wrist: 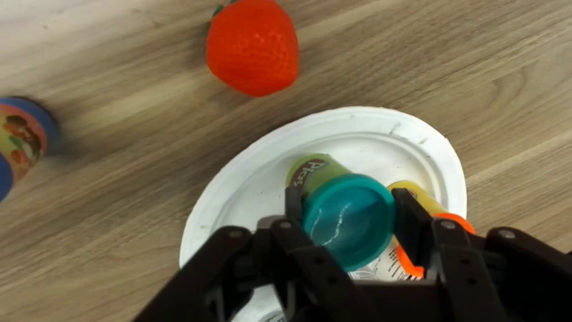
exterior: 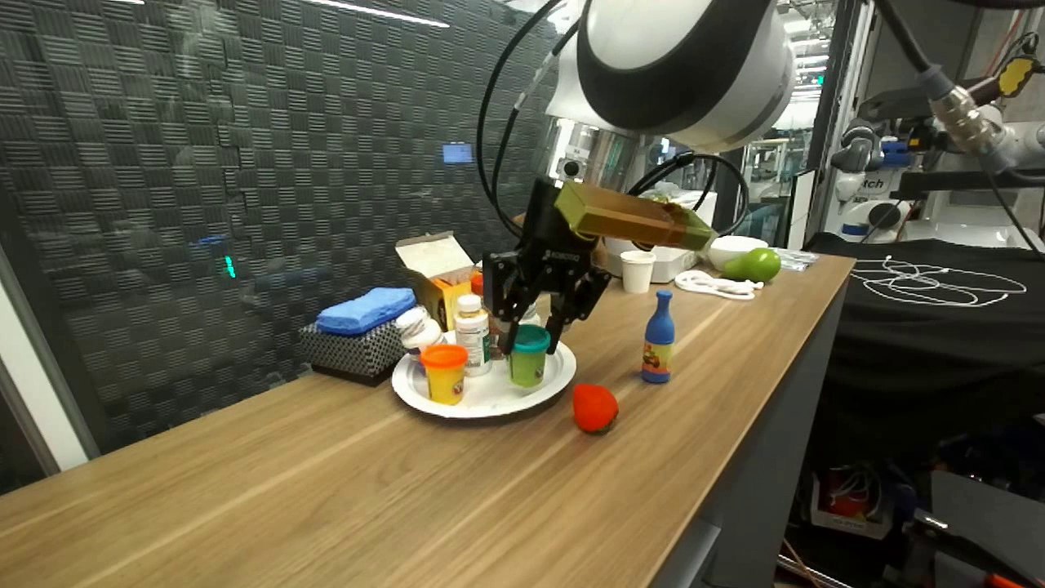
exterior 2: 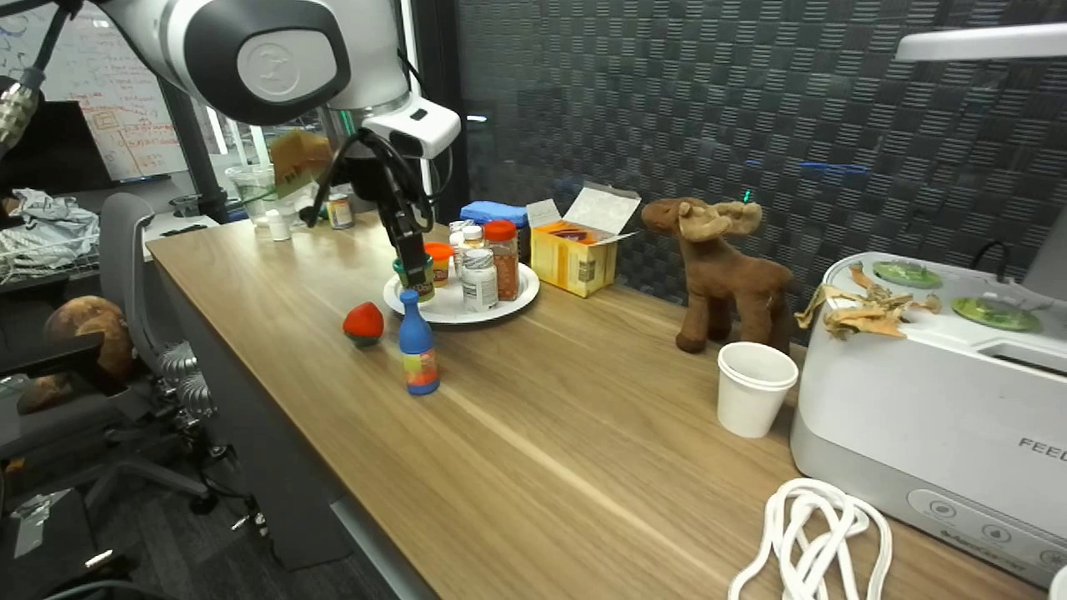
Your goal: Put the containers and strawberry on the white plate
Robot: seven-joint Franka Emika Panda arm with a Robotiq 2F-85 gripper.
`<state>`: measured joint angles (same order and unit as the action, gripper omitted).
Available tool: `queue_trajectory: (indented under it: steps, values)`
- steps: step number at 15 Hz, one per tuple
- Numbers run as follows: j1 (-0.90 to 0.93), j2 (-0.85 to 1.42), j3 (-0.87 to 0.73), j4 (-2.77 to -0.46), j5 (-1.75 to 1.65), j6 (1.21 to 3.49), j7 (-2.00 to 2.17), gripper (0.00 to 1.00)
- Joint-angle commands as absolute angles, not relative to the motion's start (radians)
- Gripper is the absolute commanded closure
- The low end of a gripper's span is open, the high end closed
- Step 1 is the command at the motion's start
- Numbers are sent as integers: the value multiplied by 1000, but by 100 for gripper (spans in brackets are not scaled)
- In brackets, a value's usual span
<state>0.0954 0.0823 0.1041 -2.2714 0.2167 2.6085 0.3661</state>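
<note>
The green container with a teal lid [exterior: 528,369] stands upright between my fingers, over the white plate [exterior: 445,411]. My gripper [wrist: 346,201] is shut on it, a finger against each side of the lid [wrist: 351,219]. I cannot tell whether its base touches the plate. A yellow container with an orange lid [exterior: 446,385] stands on the plate beside it. Several bottles share the plate, including a white one [exterior: 472,339] and a red-capped jar [exterior 2: 503,265]. The red strawberry [exterior: 594,408] lies on the table just outside the plate; it also shows in the wrist view [wrist: 253,47].
A blue bottle [exterior 2: 418,346] stands upright on the table near the strawberry. Behind the plate are a black box with a blue cloth [exterior: 366,310] and an open yellow carton [exterior 2: 575,260]. A brown toy moose [exterior 2: 733,279] and white cups [exterior 2: 753,396] stand farther along.
</note>
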Motion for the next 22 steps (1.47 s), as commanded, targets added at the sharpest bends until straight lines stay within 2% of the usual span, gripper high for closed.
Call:
queue_trajectory:
  steps: [1, 17, 18, 19, 20, 22]
  values:
    - [96, 99, 96, -2237, 215, 2581, 344, 72]
    - [104, 158, 45, -2211, 40, 2606, 463, 72]
    - [104, 157, 45, -2212, 42, 2606, 461, 59]
    - [103, 154, 46, -2214, 46, 2604, 459, 23]
    - [104, 150, 46, -2217, 47, 2603, 459, 21]
    - [105, 139, 48, -2222, 51, 2598, 460, 8]
